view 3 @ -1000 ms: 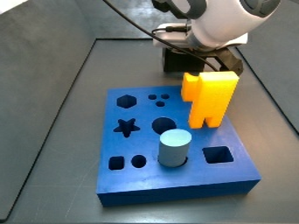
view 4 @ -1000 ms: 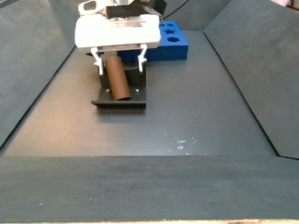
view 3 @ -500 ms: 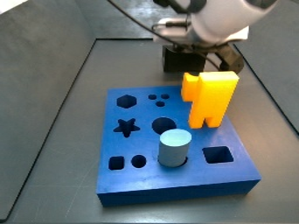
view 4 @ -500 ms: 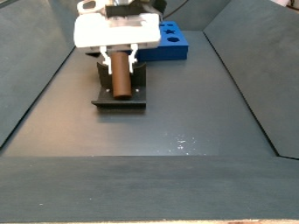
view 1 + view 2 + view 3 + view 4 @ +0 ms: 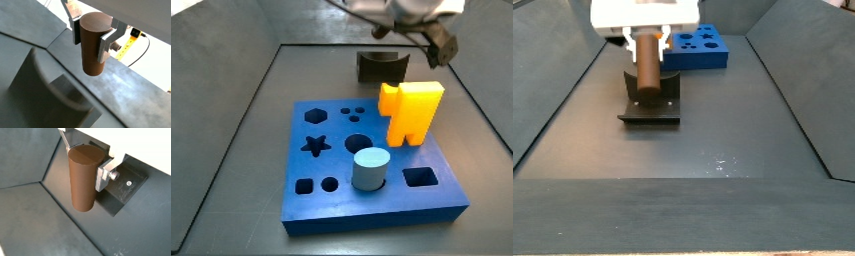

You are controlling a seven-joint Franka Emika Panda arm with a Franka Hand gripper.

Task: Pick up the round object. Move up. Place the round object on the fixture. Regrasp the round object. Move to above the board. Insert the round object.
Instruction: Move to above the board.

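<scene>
The claw (image 5: 91,36) is clamped on the peg (image 5: 93,45), its silver fingers (image 5: 104,174) pressing the peg's sides near one end. In a side view the peg (image 5: 647,62) hangs at a slant above the fixture (image 5: 651,105), clear of it. The board (image 5: 366,165) lies just beside the fixture (image 5: 381,68) on the bench (image 5: 727,140).

brown peg (image 5: 647,70) hangs tilted in the gripper (image 5: 644,42) above the dark fixture (image 5: 651,103), blue board (image 5: 372,170) sits mid-frame.
</scene>
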